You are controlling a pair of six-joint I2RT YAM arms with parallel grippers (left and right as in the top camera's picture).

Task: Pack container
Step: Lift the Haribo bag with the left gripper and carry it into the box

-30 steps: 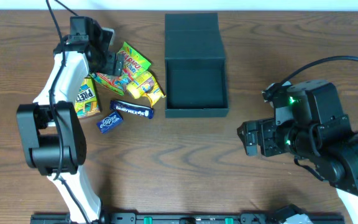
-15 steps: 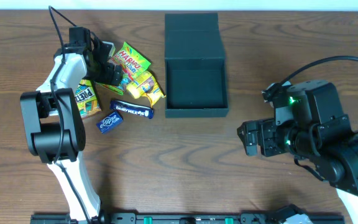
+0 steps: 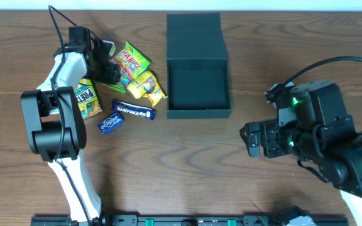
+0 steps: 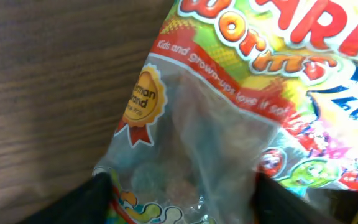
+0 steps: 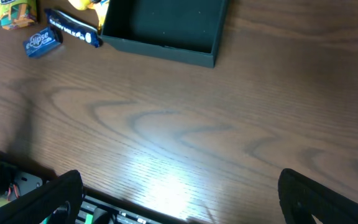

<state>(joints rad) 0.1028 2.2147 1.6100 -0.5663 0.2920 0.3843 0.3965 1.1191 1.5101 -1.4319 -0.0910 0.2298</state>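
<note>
The black container (image 3: pixel 198 88) stands open at the top middle of the table, its flap lid laid back behind it; it also shows in the right wrist view (image 5: pixel 166 25). Its inside looks empty. My left gripper (image 3: pixel 110 69) is closing on a Haribo worms packet (image 4: pixel 229 137), with its fingers either side of the packet's clear window. Other snack packets lie beside it: a yellow packet (image 3: pixel 147 88), a Dairy Milk bar (image 3: pixel 132 112) and a blue Eclipse packet (image 3: pixel 111 123). My right gripper (image 3: pixel 251 139) is open and empty over bare table, right of the container.
A yellow and green Pretz box (image 3: pixel 88 99) lies under the left arm. The table's front edge with a black rail (image 5: pixel 104 208) shows in the right wrist view.
The left arm has moved down and slightly right onto the worms packet. The right arm has not moved.
</note>
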